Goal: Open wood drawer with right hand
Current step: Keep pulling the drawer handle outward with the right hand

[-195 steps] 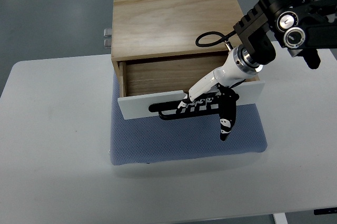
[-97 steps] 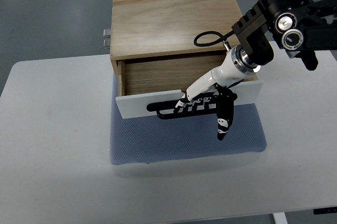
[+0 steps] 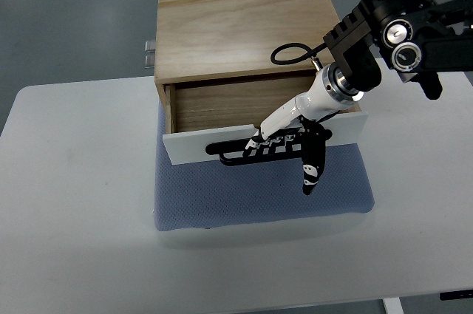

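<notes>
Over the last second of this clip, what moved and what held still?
The right hand, fingers hooked on the black handle of the white-fronted wooden drawer, drifted slightly left in the picture, and the drawer front shifted with it. The wooden cabinet, blue mat and white table stayed put; the drawer was already partly open.

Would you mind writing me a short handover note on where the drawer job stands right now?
Right hand: fingers hooked on the black handle of the drawer front; one finger hangs down over the blue mat.
Left hand: not in view.
Things: wooden box sits on the mat, on the white table.
Done: drawer partly pulled out, interior showing, nothing visible inside.
Left: pull further if full opening is wanted, then release the handle.
</notes>
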